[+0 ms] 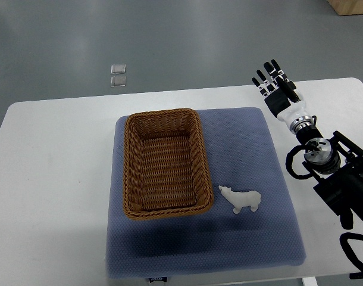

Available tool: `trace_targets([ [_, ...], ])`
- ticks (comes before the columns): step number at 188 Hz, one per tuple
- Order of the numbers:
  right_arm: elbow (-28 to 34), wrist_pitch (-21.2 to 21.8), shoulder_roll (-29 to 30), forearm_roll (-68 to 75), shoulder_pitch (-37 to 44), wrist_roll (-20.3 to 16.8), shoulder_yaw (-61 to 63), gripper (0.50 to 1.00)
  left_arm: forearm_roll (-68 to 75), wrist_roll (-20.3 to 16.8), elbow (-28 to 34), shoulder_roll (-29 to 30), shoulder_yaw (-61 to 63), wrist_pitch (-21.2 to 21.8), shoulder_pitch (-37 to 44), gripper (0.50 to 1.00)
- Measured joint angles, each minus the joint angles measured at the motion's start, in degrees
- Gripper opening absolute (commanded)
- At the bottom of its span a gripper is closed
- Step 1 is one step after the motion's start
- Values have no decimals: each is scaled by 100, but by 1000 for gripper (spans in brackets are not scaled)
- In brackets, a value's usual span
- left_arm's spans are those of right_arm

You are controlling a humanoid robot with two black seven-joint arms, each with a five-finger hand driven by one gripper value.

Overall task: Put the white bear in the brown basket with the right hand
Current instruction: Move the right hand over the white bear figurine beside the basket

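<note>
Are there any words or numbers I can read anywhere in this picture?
No words can be read.
Small dark tag on the front edge of the blue mat: it has print, too small and blurred to read.
Brown basket, white bear, right hand: no print shows.

A blue mat (271, 179) is lying across the middle of the white table (56, 155), reaching its near edge. Two small clear squares (118, 75) are sitting on the grey floor (181, 42) beyond the far edge.
</note>
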Motion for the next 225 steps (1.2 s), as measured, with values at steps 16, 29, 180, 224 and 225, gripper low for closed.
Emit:
trace_targets([
  [16, 0, 0, -7, 0, 13, -5, 0, 934, 0, 0, 0, 0, 4, 0, 0, 1000],
  [29, 0, -5, -8, 0, 24, -6, -2, 934, 0, 0, 0, 0, 7, 0, 0, 1000],
  [180, 2235, 701, -2611, -5309, 1935, -1607, -3305, 934, 30, 3, -79, 0, 0, -18, -73, 1000],
  [224, 3703, 1647, -3505, -5255, 2958, -2066, -4268, 934, 33, 5, -87, 0, 0, -18, -96, 1000],
  [225, 3742, 1652, -3522, -5239, 2966, -2071, -4282, 934, 33, 6, -87, 0, 0, -18, -97, 1000],
])
